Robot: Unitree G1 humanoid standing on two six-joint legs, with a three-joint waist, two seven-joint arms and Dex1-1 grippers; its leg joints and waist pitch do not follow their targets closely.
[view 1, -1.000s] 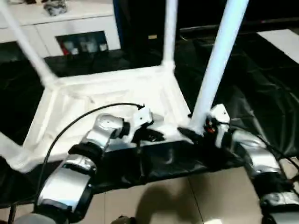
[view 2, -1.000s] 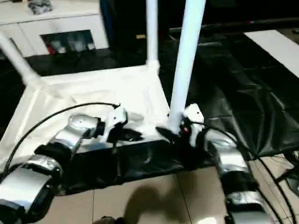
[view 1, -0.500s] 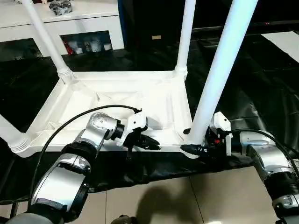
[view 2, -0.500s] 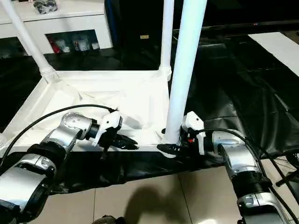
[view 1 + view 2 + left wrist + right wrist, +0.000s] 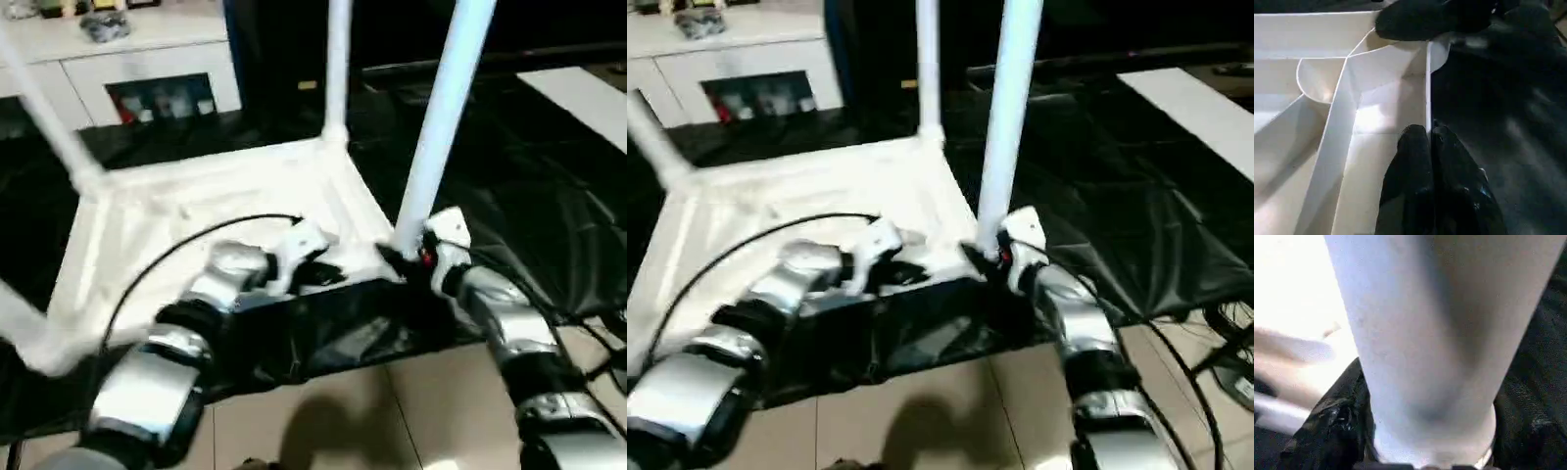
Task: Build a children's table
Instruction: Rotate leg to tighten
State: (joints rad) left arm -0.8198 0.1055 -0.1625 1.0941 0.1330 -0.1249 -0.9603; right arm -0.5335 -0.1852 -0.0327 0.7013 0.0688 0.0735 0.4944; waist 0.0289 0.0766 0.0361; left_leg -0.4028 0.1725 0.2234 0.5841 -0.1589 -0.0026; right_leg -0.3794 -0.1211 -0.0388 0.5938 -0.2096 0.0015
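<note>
My left gripper (image 5: 1430, 142) is pinched shut on the near rim of the upturned tabletop (image 5: 235, 196), which lies on black sheeting (image 5: 529, 196). My right gripper (image 5: 397, 262) stands part-open around the base of the near-right leg (image 5: 441, 117); my right wrist view shows its black fingers (image 5: 1337, 431) flanking it. A white cabinet (image 5: 137, 59) stands behind.

The white tabletop (image 5: 206, 211) is lying upside down across the frame's middle — ribbed underside facing up. Tubular legs are standing in its corner sockets: a near-right leg (image 5: 438, 127) rising tall, a far-right leg (image 5: 338, 69) upright, a far-left leg (image 5: 44, 108) leaning outward.
</note>
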